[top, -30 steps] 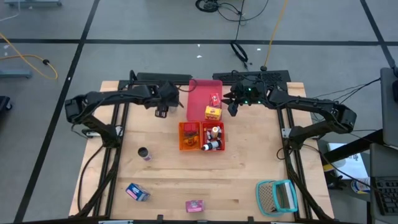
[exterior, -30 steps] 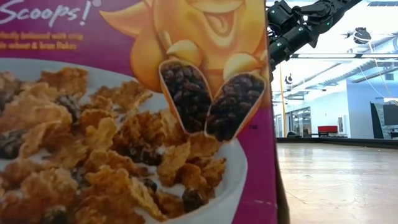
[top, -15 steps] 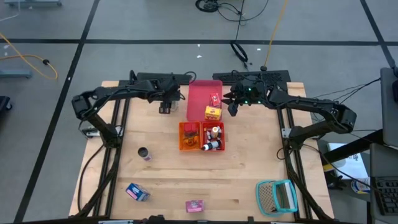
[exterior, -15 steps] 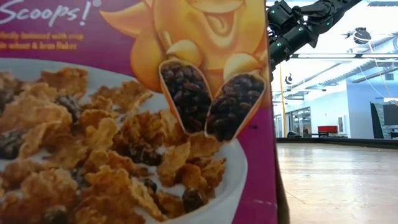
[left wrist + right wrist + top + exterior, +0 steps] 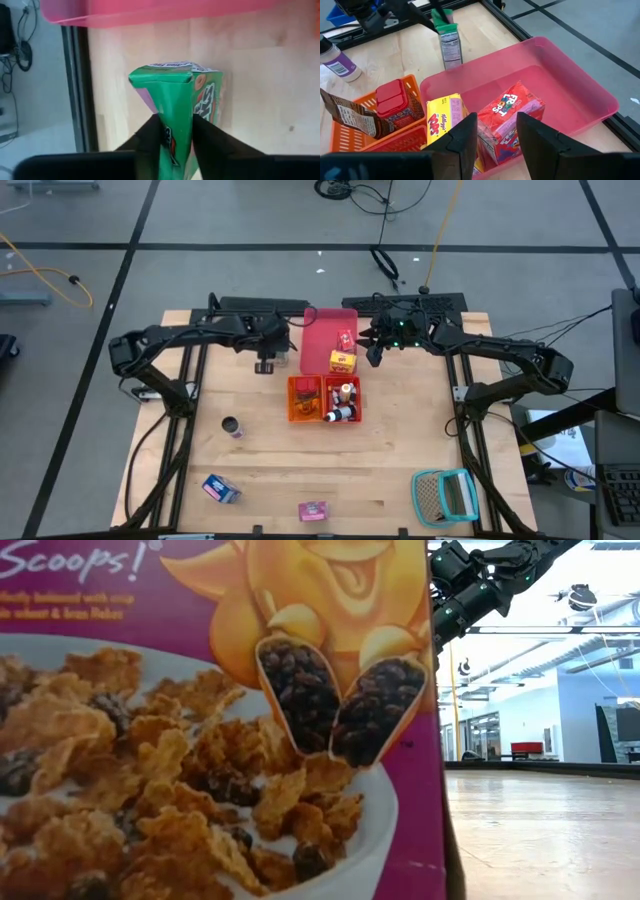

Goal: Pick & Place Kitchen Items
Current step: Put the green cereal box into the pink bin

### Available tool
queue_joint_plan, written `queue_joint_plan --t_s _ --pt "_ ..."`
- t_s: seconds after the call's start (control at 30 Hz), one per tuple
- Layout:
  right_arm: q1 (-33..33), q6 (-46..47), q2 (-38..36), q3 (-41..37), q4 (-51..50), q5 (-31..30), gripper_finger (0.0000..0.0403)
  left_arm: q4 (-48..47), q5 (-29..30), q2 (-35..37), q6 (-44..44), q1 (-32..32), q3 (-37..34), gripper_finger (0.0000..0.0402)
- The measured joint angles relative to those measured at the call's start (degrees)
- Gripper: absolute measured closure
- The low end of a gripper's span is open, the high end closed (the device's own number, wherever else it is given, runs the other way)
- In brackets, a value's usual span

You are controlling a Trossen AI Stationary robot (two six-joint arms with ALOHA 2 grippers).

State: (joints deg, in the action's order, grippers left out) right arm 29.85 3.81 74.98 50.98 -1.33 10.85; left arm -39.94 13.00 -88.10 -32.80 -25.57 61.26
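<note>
A small green carton [image 5: 172,100] stands upright on the wood beside the left wall of the pink tray [image 5: 322,330]. My left gripper [image 5: 265,365] comes down on it and is shut on it; the right wrist view also shows the green carton [image 5: 449,45]. My right gripper [image 5: 495,137] hangs open over the tray's right part, above a red cereal box [image 5: 512,112] and a yellow box [image 5: 442,127] that lie in the tray. A dark can [image 5: 232,427], a blue box [image 5: 220,488] and a pink box [image 5: 313,510] lie loose on the table's near half. My left gripper pinches the green carton's upper part [image 5: 175,132], just under its folded top, between the two fingers, one on each opposite side. The fingers [image 5: 150,142] slant steeply down from above. The carton stays upright, its base [image 5: 452,65] on the table as far as shows.
Two orange trays [image 5: 305,398] with bottles and packets sit just near of the pink tray. A teal mesh basket [image 5: 445,495] lies at the near right corner. A purple cereal box [image 5: 200,740] fills most of the low view, with my right arm [image 5: 465,585] above it.
My left gripper has gone a little toward the far edge and then back toward the near side, sinking slightly beside the pink tray's left wall. My right arm has kept still.
</note>
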Motion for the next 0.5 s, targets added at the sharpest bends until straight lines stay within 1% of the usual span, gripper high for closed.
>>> queue_joint_plan --t_s 0.23,0.3,0.43,0.5 --pt "0.00 0.01 0.00 0.00 -0.17 0.00 0.0271 0.04 0.01 -0.02 3.08 1.33 -0.05 0.0390" --pt "0.00 0.26 0.00 0.00 -0.17 0.01 0.0271 0.08 0.67 -0.02 3.48 1.69 -0.05 0.0394" --pt "0.00 1.29 0.00 0.00 -0.19 0.01 0.0271 -0.72 4.85 1.27 4.41 2.49 -0.07 0.0379" --pt "0.00 1.29 0.00 0.02 -0.19 0.01 0.0271 -0.51 6.03 2.21 3.76 3.08 -0.07 0.0377"
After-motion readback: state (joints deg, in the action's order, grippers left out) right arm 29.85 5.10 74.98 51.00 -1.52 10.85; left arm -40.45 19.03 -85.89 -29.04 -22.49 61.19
